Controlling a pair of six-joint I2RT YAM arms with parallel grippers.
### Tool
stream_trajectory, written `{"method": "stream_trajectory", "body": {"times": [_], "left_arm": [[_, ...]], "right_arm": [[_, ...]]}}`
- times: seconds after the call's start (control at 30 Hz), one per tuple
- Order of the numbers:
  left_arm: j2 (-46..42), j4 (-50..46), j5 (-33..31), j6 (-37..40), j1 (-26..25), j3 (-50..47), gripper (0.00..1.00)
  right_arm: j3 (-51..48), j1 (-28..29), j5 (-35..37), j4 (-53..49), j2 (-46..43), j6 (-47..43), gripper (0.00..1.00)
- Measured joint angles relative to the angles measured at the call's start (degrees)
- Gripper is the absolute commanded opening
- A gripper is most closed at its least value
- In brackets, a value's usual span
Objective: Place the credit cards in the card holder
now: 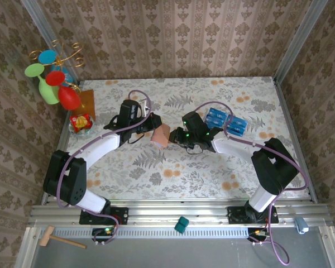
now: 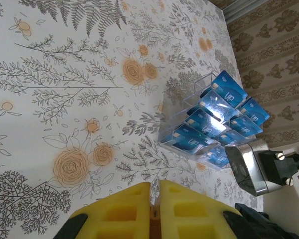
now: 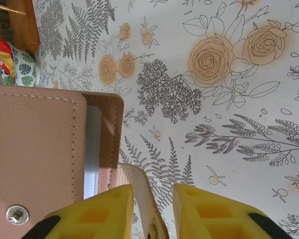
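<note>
Left pincer (image 2: 154,188) clamps card holder (image 3: 35,149) — cards (image 2: 214,119) beyond.

We can read one word here: "VIP", in pale capitals on the glossy blue face of the uppermost card (image 2: 229,89) among the credit cards (image 2: 202,130), seen through the left wrist camera. The letters run at a slant in that view. The cards below it carry similar pale marks and a short line of finer print, but glare and their small size keep us from reading any of it. From the top camera the pale markings on the same cards are too small for us to make out. The red and yellow packet (image 1: 81,121) at the worktop's left edge bears print that we cannot decipher.
</note>
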Motion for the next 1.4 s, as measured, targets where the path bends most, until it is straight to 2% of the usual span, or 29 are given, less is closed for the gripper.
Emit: {"method": "stream_trajectory", "body": {"times": [0.1, 0.13, 0.23, 0.27, 0.3, 0.37, 0.4, 0.53, 0.73, 0.97, 1.2, 1.4], "left_arm": [[0.0, 0.0, -0.2, 0.0, 0.0, 0.0, 0.0], [0.0, 0.0, -0.2, 0.0, 0.0, 0.0, 0.0], [0.0, 0.0, -0.2, 0.0, 0.0, 0.0, 0.0], [0.0, 0.0, -0.2, 0.0, 0.0, 0.0, 0.0], [0.0, 0.0, -0.2, 0.0, 0.0, 0.0, 0.01], [0.0, 0.0, -0.2, 0.2, 0.0, 0.0, 0.21], [0.0, 0.0, -0.4, 0.7, 0.0, 0.0, 0.27], [0.2, 0.1, -0.6, 1.8, 0.4, 0.0, 0.42], [3.0, 2.9, -0.6, 1.9, 2.8, -1.6, 0.45], [8.1, 5.9, -0.6, 1.5, 3.3, -4.2, 0.45], [7.4, 6.2, -0.6, 1.6, 3.9, -5.1, 0.45], [3.2, 2.5, -1.7, 3.3, 5.9, -5.7, 0.47]], "right_arm": [[-0.8, 0.0, 0.0, 0.1, -0.1, 0.0, 0.29], [-1.0, 0.0, 0.0, 0.1, -0.1, 0.0, 0.25], [-1.6, 0.0, -0.3, 0.2, -0.2, 0.1, 0.02], [-1.7, 0.0, -0.5, 0.3, -0.3, 0.3, 0.0], [-1.7, 0.0, -0.7, 0.3, -0.4, 0.3, 0.0], [-1.7, 0.0, -0.8, 0.4, -0.8, 0.3, 0.0], [-1.7, 0.0, -0.9, 0.3, -1.1, 0.2, 0.0], [-1.7, 0.0, -0.9, -0.4, -3.4, -0.2, 0.0], [1.5, 0.5, -1.1, -3.0, -6.9, -1.5, 0.0], [6.3, 3.1, -1.5, -3.4, -5.8, -1.9, 0.0], [6.3, 3.5, -2.9, -3.2, -2.4, -1.8, 0.0], [6.4, 3.5, -4.4, -2.3, -0.1, -1.7, 0.0]]}}
